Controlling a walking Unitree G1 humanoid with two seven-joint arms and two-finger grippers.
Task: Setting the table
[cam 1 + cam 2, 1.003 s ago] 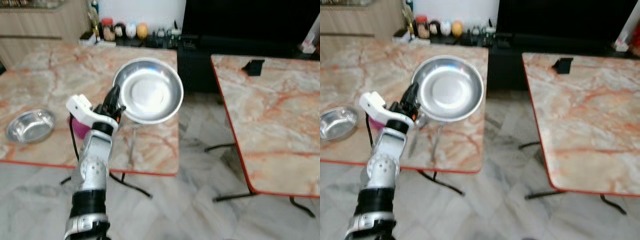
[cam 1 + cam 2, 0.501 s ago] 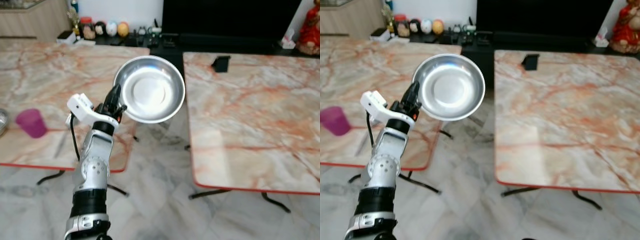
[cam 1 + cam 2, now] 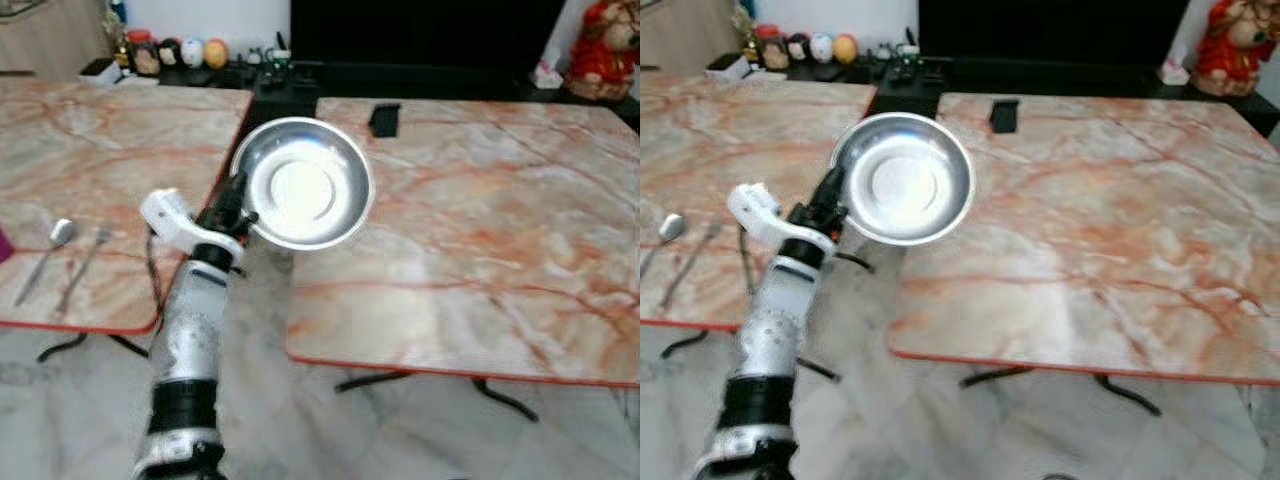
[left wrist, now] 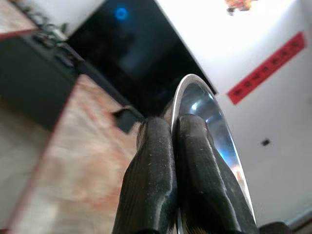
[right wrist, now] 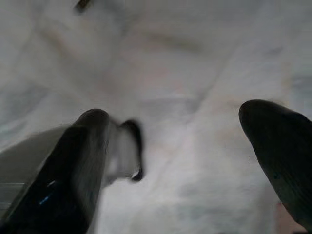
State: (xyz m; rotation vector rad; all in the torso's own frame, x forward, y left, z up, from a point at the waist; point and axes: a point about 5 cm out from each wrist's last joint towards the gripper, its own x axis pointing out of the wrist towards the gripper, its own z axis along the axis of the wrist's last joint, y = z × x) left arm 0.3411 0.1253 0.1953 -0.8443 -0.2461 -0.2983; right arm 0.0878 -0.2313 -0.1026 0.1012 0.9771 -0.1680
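My left gripper (image 3: 238, 197) is shut on the rim of a round steel plate (image 3: 303, 195), holding it tilted in the air over the gap between two marble tables. In the left wrist view the two black fingers (image 4: 156, 161) pinch the steel plate's edge (image 4: 214, 126). On the left table (image 3: 110, 140) lie a spoon (image 3: 46, 256) and a fork (image 3: 84, 265), side by side near its front edge. The right table (image 3: 480, 240) spreads ahead and to the right. My right gripper (image 5: 183, 146) hangs open over the pale floor.
A small black object (image 3: 384, 119) lies at the far edge of the right table. Jars and eggs (image 3: 170, 52) stand on a dark low cabinet (image 3: 420, 80) behind. A red figurine (image 3: 600, 45) stands at the back right. Marble floor (image 3: 330, 430) lies below.
The camera has swung to the right: the left table, cup and bowl slid out leftward, and the right table now fills the middle. The plate stays held in my left gripper.
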